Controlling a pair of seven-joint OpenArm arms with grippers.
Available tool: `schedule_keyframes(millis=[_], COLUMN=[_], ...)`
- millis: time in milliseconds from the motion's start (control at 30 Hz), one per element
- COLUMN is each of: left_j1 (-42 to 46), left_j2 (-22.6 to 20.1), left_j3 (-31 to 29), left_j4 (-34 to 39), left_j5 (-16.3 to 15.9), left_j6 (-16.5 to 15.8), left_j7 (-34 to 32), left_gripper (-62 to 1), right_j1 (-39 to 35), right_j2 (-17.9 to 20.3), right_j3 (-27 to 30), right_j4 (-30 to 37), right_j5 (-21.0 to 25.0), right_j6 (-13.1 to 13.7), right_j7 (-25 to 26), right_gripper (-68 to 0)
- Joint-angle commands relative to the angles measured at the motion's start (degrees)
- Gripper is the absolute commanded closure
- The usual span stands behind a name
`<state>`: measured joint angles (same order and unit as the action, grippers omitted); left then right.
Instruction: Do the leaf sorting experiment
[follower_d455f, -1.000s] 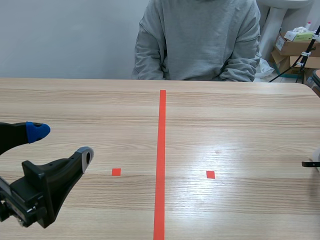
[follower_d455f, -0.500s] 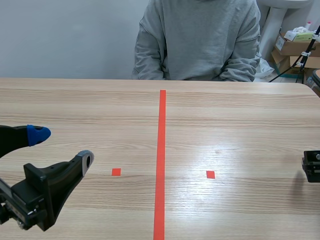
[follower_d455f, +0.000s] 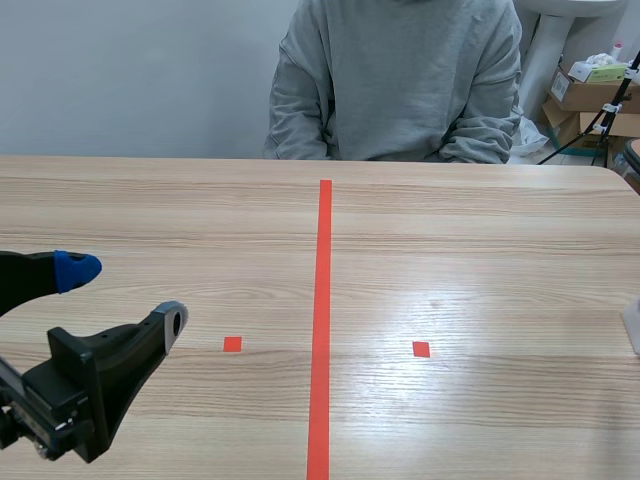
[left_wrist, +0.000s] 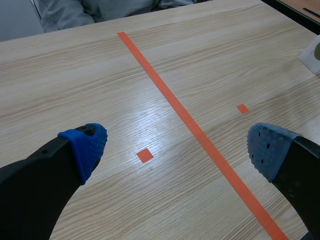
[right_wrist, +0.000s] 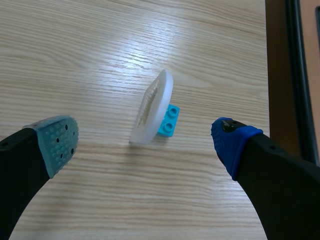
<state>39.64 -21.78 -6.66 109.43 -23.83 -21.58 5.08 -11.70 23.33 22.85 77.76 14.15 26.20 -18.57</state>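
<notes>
White disc (right_wrist: 151, 107) against blue brick (right_wrist: 169, 121)

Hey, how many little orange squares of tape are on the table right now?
2. One square lies left of the tape line, the other square right of it; none appears hidden.

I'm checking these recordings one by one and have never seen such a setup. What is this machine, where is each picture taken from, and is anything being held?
This is a two-armed robot at a wooden table. The wide picture looks out from between its arms, and a person in a grey sweater sits opposite. The other two pictures come from a camera on each wrist, looking down past that arm's tool. The left tool is open above the table, beside the orange tape line. The right tool is open too, above a whitish disc that seems to lean tilted on a small blue brick. Neither tool holds anything.
</notes>
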Motion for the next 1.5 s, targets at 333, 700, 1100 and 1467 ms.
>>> schedule_keyframes(millis=[333, 700, 1100, 1467], left_j1=[0.00, 0.02, 0.02, 0.02], left_j2=[-0.17, -0.20, -0.37, -0.31], left_j3=[-1.84, -2.64, -2.64, -2.62], left_j4=[0.24, 0.24, 0.24, 0.24], left_j5=[-0.37, -0.39, -0.39, -0.39], left_j6=[-0.15, -0.20, -0.20, -0.20], left_j7=[-0.96, -0.96, -0.94, -0.87], left_gripper=[-60.0, -60.0, -60.0, -60.0], right_j1=[-14.21, -21.03, -21.77, -21.77], right_j2=[0.76, 0.79, 0.83, 0.81], right_j3=[4.04, 2.62, -8.41, -8.41], right_j4=[20.76, 34.62, 36.26, 36.26], right_j5=[10.71, 21.53, 22.53, 22.49], right_j6=[15.74, 16.52, 16.52, 16.52], right_j7=[-0.24, -4.72, -9.40, -8.50], right_gripper=[-54.3, -54.3, -54.2, -54.2])
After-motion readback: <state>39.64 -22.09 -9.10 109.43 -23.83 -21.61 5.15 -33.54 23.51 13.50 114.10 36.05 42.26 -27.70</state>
